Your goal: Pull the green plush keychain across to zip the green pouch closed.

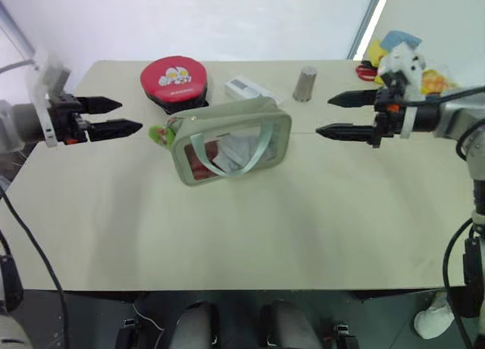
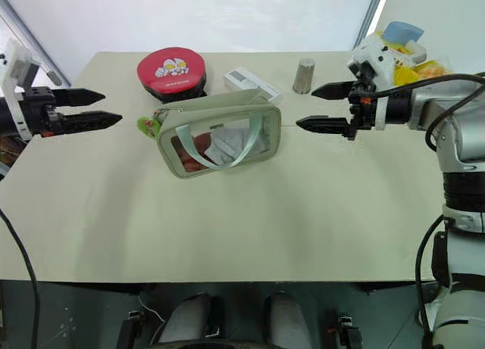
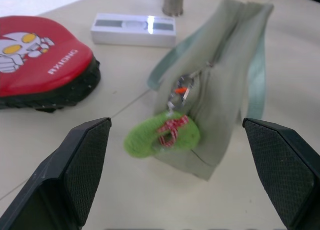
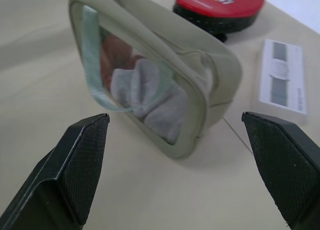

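One green pouch (image 1: 231, 141) at mid-worktop (image 1: 227, 228), one green plush keychain (image 1: 159, 134) hanging at its left end. One round red-and-black case (image 1: 174, 81), one white box (image 1: 246, 88), one metal cup (image 1: 305, 84) behind. Two claws, left claw (image 1: 125, 115) and right claw (image 1: 333, 115), flank the pouch, each wide open, empty.

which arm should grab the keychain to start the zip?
Left, probably. The keychain hangs at the pouch end facing the open left claw, lying between its fingers in the left wrist view. The open right claw faces the far end, better placed to brace.
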